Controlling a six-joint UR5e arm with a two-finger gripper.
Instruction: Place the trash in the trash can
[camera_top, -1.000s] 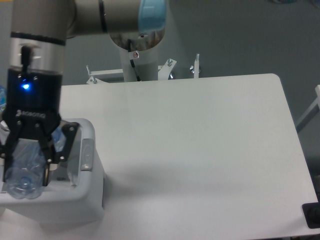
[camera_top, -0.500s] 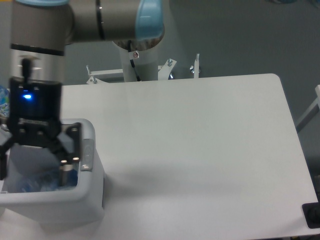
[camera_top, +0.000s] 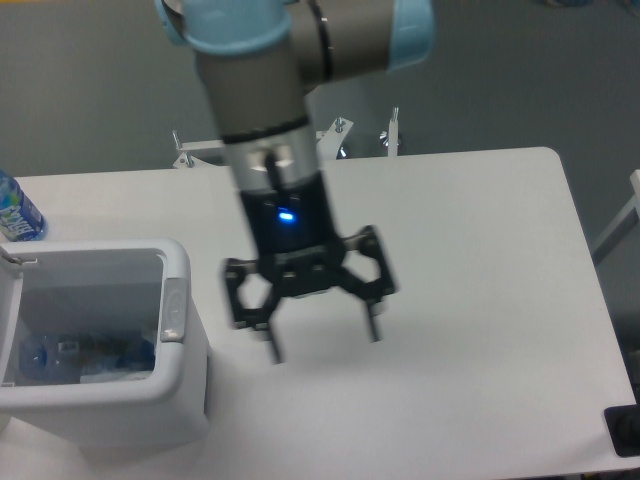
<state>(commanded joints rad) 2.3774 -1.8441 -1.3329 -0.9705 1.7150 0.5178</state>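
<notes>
Step in hand: past the drop, by my reading. The pincer (camera_top: 322, 344) hangs over the middle of the white surface (camera_top: 470, 260), well apart from the trash can (camera_top: 110, 405), fingers spread wide and holding nothing. It shows some motion blur.

Trash location: clear plastic lies at the bottom of the trash can, seen through the open top. A flattened bottle (camera_top: 45, 357) with a bluish end sits at the left of the floor of the bin. More crumpled clear material lies beside it toward the right, possibly the small wrapper, but the view into the bin is dim and I cannot separate the pieces for certain.

Judgement: no loose trash shows anywhere on the surface, so the task looks complete or nearly so. The next move likely calls only for the arm to retire clear of the bin, or to confirm nothing is left outside the camera's edge.

Surroundings: an upright bottle with a bright blue label (camera_top: 17, 212) stands at the far left edge, just behind the bin; it is uncrushed and should be left alone. Metal brackets (camera_top: 335, 135) sit at the rear edge by the arm's base. Nothing stands in the pincer's way.
</notes>
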